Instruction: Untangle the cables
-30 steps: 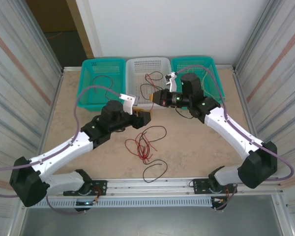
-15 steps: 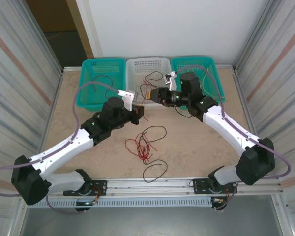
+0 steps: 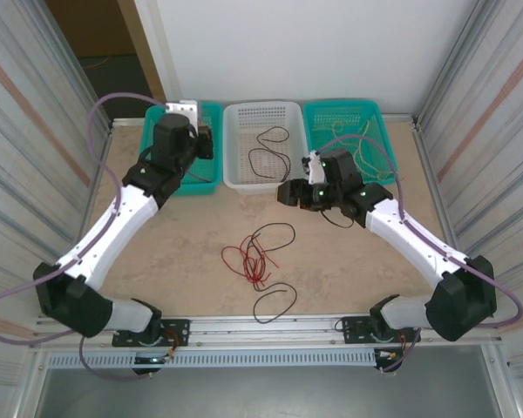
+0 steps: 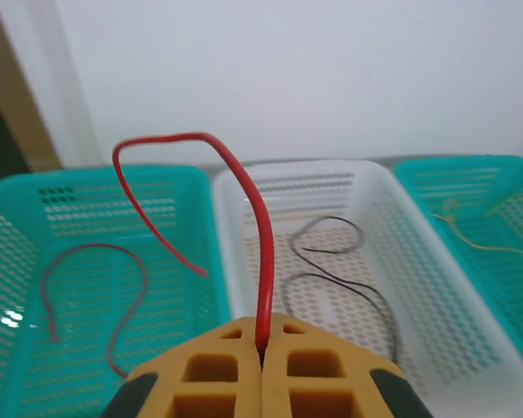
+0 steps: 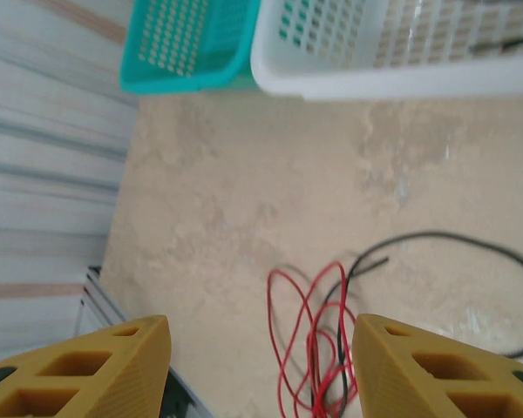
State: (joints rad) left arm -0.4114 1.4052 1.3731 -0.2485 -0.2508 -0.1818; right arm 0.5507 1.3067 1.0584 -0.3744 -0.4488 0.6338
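The table (image 3: 349, 261) is carrying a left teal basket (image 4: 78, 218), a white basket (image 3: 261, 183) and a right teal basket (image 3: 349, 106) along its far edge. The left jaws are hanging over the left one, pinched fully together on a red cable (image 4: 263, 252) (it is curling upward). The right jaws are standing about half open over the table, gripping nothing, while the tangle (image 5: 314, 348) of red and black cables is lying beneath

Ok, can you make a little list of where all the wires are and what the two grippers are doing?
Left gripper: shut on a red cable, near the left teal basket
Right gripper: open, over the tangle on the table
White basket: black cable
Left teal basket: dark cable
Right teal basket: yellow cable
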